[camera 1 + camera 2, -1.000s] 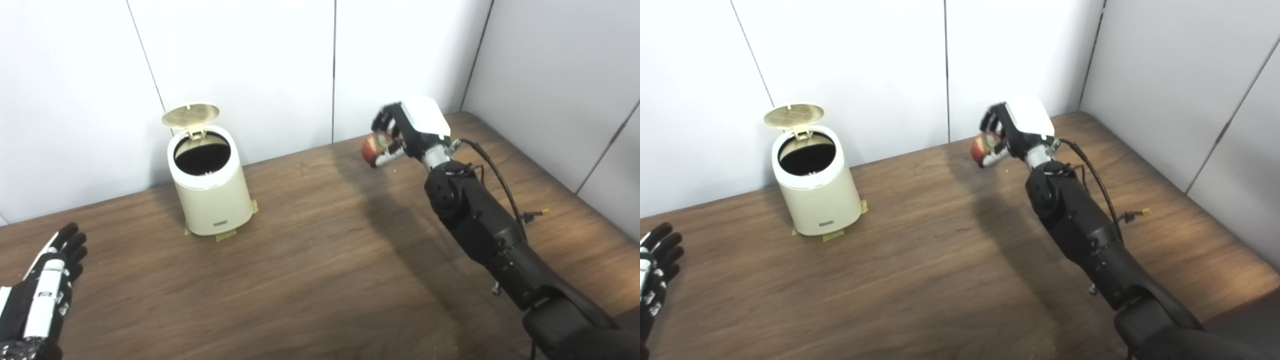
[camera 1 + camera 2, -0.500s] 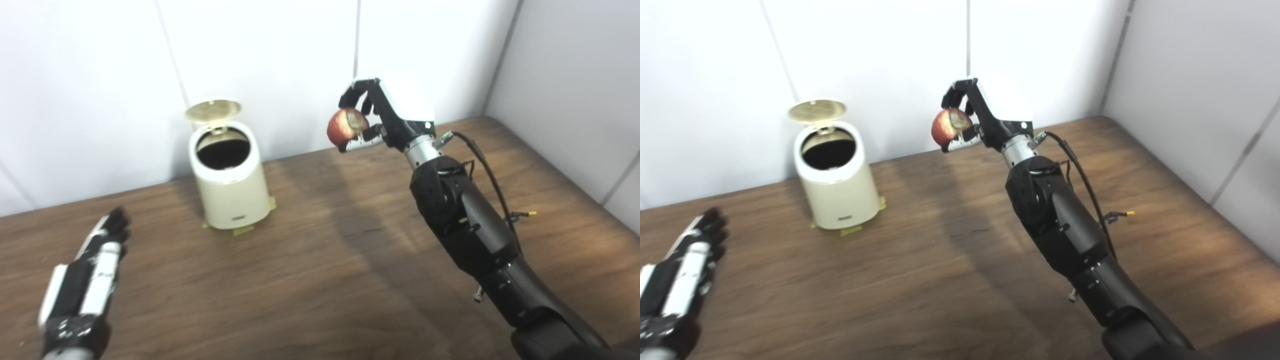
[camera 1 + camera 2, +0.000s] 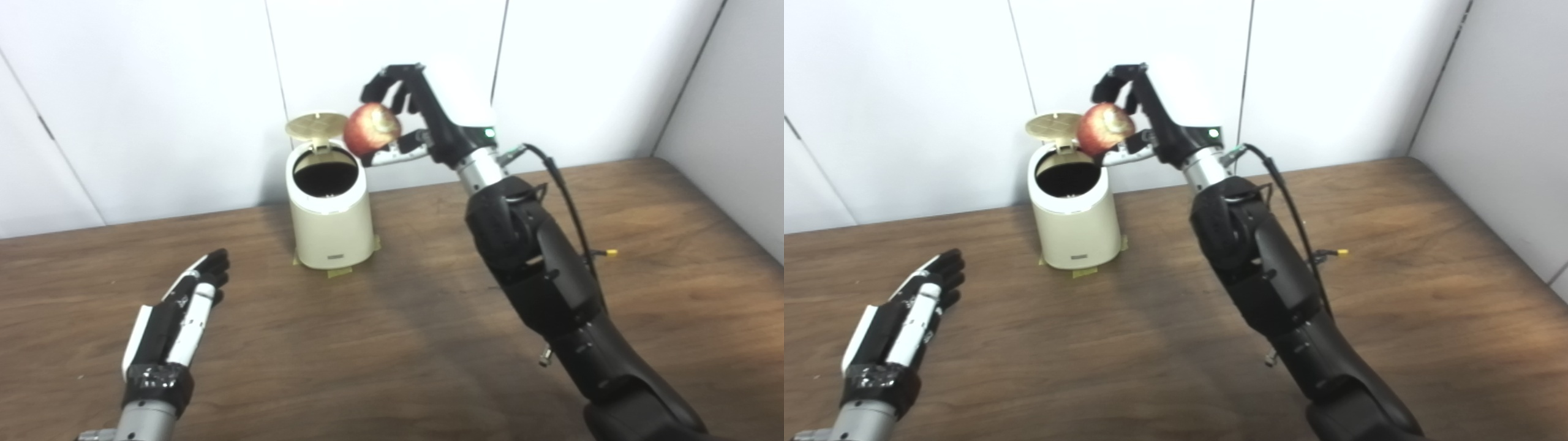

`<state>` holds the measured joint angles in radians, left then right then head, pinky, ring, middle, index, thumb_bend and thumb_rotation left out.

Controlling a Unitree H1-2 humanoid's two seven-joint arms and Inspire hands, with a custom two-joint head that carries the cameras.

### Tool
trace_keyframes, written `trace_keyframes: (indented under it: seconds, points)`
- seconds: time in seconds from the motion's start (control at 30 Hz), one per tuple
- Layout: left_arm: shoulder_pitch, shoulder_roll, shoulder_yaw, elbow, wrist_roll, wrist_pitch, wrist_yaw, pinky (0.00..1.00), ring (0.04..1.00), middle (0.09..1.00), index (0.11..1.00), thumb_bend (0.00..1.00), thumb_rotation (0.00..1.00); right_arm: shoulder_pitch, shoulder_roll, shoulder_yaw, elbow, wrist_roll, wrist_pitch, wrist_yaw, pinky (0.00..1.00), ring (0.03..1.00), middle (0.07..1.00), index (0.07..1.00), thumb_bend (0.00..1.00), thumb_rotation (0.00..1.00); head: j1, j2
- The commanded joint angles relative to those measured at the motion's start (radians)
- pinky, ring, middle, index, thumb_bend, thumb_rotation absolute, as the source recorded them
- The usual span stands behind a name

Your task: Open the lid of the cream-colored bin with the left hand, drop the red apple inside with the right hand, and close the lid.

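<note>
1. The right hand (image 3: 422,116) is up in the top middle of the frame, its fingers curled around the apple (image 3: 371,128). The dark fingers (image 3: 383,78) arch over the top of the fruit and the thumb sits under it.
2. The apple hangs in the air just to the right of the bin (image 3: 331,214), level with the raised lid (image 3: 316,124) and a little above the rim. It is beside the opening, not squarely over it.
3. The bin stands at the back of the table (image 3: 392,343), close to the white wall (image 3: 153,92). Its lid is tipped up at the rear and the inside shows dark. Bits of tape (image 3: 340,272) stick out from under its base.
4. The left hand (image 3: 177,318) is in the lower left of the frame, well above the wood, well away from the bin. Its fingers are stretched out flat and it holds nothing.
5. In the left eye view the apple overlaps only the right edge of the lid. In the right eye view the apple (image 3: 1105,128) covers the lid's right side and part of the rim behind it, and the green light (image 3: 1214,132) on the hand's wrist stands out more sharply.
6. A black cable (image 3: 1292,208) loops from the right wrist down along the forearm.
</note>
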<state>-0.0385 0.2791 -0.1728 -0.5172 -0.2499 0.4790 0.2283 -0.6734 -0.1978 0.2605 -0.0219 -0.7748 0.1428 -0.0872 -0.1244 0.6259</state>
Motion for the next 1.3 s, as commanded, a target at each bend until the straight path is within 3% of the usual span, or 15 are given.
trace_keyframes:
  seconds: [0.0, 0.1, 0.27, 0.4, 0.93, 1.1, 1.27]
  points:
    - [-0.015, -0.01, 0.025, -0.003, 0.04, -0.014, -0.02, 0.92, 0.915, 0.893, 0.863, 0.22, 0.71, -0.066, 0.003, -0.006, -0.001, -0.006, -0.039, -0.02, 0.33, 0.39, 0.516, 0.513, 0.5, 0.0, 0.006, 0.0]
    - [-0.006, -0.033, 0.044, -0.004, 0.068, -0.017, -0.044, 0.9, 0.908, 0.886, 0.858, 0.24, 0.73, -0.077, 0.02, -0.006, 0.029, 0.003, -0.062, -0.033, 0.33, 0.393, 0.516, 0.513, 0.5, 0.0, 0.037, -0.004]
    - [0.007, -0.066, 0.067, -0.008, 0.101, -0.021, -0.082, 0.9, 0.913, 0.888, 0.857, 0.3, 0.69, -0.092, 0.041, -0.01, 0.086, 0.013, -0.081, -0.05, 0.32, 0.391, 0.522, 0.525, 0.49, 0.0, 0.071, -0.009]
    - [0.018, -0.1, 0.081, -0.02, 0.123, -0.012, -0.093, 0.9, 0.902, 0.887, 0.864, 0.29, 0.64, -0.107, 0.054, -0.013, 0.147, 0.023, -0.096, -0.068, 0.32, 0.385, 0.51, 0.521, 0.5, 0.0, 0.096, -0.01]
    - [0.037, -0.167, 0.096, -0.032, 0.203, -0.011, -0.135, 0.88, 0.877, 0.871, 0.859, 0.34, 0.64, -0.132, 0.062, 0.003, 0.352, 0.044, -0.164, -0.148, 0.32, 0.389, 0.502, 0.518, 0.5, 0.0, 0.126, -0.005]
    - [0.04, -0.176, 0.1, -0.037, 0.219, -0.011, -0.143, 0.88, 0.873, 0.867, 0.857, 0.33, 0.65, -0.136, 0.071, 0.006, 0.362, 0.072, -0.115, -0.082, 0.33, 0.407, 0.505, 0.548, 0.49, 0.0, 0.127, -0.003]
    - [0.044, -0.186, 0.11, -0.04, 0.224, -0.011, -0.155, 0.88, 0.875, 0.87, 0.862, 0.34, 0.65, -0.138, 0.07, 0.021, 0.378, 0.059, -0.102, -0.069, 0.33, 0.433, 0.52, 0.543, 0.5, 0.0, 0.117, 0.003]
